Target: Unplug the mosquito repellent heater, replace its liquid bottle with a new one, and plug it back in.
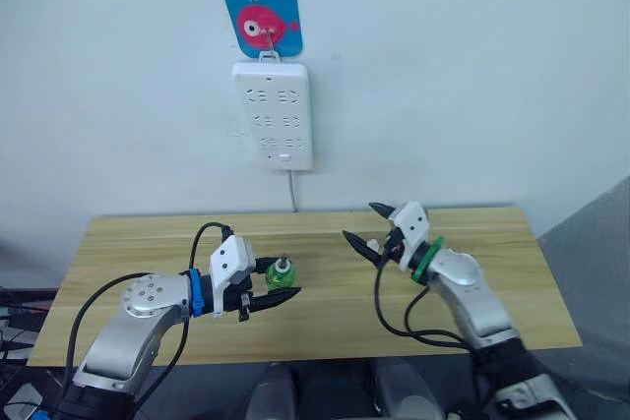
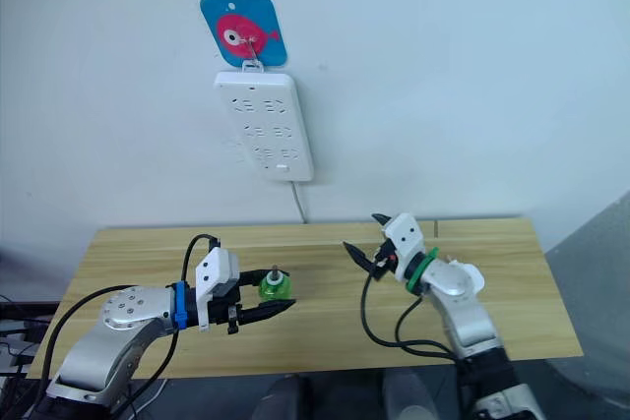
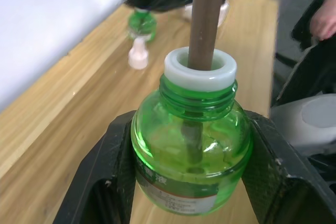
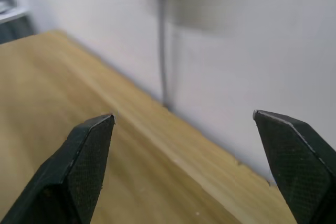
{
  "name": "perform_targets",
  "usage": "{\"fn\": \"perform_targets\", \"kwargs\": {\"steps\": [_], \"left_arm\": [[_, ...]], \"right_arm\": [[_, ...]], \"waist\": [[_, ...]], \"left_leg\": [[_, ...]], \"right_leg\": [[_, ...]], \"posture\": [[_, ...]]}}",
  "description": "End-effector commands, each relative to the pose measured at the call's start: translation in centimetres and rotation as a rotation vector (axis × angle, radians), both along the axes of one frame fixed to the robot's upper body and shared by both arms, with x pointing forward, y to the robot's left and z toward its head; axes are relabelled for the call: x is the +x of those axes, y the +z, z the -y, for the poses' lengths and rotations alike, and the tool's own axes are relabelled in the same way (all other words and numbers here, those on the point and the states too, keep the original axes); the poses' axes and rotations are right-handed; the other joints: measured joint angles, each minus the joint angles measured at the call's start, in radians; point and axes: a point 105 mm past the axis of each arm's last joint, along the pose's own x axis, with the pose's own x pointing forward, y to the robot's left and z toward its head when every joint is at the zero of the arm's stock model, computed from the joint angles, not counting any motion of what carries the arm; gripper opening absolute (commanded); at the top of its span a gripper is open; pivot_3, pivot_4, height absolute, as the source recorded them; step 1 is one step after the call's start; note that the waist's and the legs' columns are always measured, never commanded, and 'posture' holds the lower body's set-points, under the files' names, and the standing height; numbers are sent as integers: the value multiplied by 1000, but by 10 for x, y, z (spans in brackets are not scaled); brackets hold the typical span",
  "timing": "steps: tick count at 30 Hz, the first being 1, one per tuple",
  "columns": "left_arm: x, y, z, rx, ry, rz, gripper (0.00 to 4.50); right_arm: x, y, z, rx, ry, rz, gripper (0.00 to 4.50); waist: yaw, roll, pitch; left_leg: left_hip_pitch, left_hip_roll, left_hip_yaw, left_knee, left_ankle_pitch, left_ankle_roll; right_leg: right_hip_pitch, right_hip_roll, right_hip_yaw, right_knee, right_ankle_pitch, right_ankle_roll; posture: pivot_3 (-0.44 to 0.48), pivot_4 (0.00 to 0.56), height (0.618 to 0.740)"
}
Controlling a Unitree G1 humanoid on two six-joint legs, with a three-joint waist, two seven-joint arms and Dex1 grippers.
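Left hand (image 1: 271,294) is clamped on a green liquid bottle (image 3: 190,150), uncapped, brown wick (image 3: 203,22) sticking up, held upright over the wooden worktop (image 1: 148,243). Right hand (image 1: 371,227) is spread open and empty, well apart from the bottle, fingers aimed toward the wall. A second green bottle (image 3: 142,23) and a small white cap (image 3: 138,57) lie on the worktop beyond the left hand; can't tell where the heater is.
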Motion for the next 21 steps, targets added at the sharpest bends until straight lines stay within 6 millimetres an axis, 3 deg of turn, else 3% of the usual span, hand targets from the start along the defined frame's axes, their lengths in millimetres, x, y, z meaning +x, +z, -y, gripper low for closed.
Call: {"fn": "perform_targets", "kwargs": {"steps": [1, 5, 10, 14, 21], "left_arm": [[-2, 14, 12, -19, -110, 29, 2296], [2, 30, 29, -41, -208, 77, 2296], [10, 48, 49, -105, -247, 119, 2296], [13, 53, 56, -120, -276, 134, 2296], [18, 59, 57, -127, -285, 135, 2296]], "right_arm": [[-32, 29, -10, -25, 231, -43, 4500], [-59, 55, -20, -23, 414, -131, 4500], [-61, 75, -40, 32, 455, -128, 4500], [-55, 75, -46, 51, 446, -125, 4500], [-59, 74, -53, 57, 480, -131, 4500]], "waist": [[0, 0, 0], [-3, -1, -1], [-6, -7, -6], [-11, -7, -7], [-23, -8, -8]], "left_leg": [[0, 0, 0, 0, 0, 0], [0, 0, 0, 0, 0, 0], [-2, 0, 1, 1, 0, 0], [-12, 0, 0, 3, 1, -1], [-13, 0, -3, 3, 2, -3]], "right_leg": [[0, 0, 0, 0, 0, 0], [0, 0, 0, 0, 0, 0], [-3, 1, 0, 1, 0, 0], [-11, 0, -1, 2, 0, 0], [-12, 0, -4, 3, 0, 0]], "posture": [[-137, 151, 740], [-151, 133, 740], [-160, 118, 740], [-161, 106, 740], [-162, 96, 740]]}}
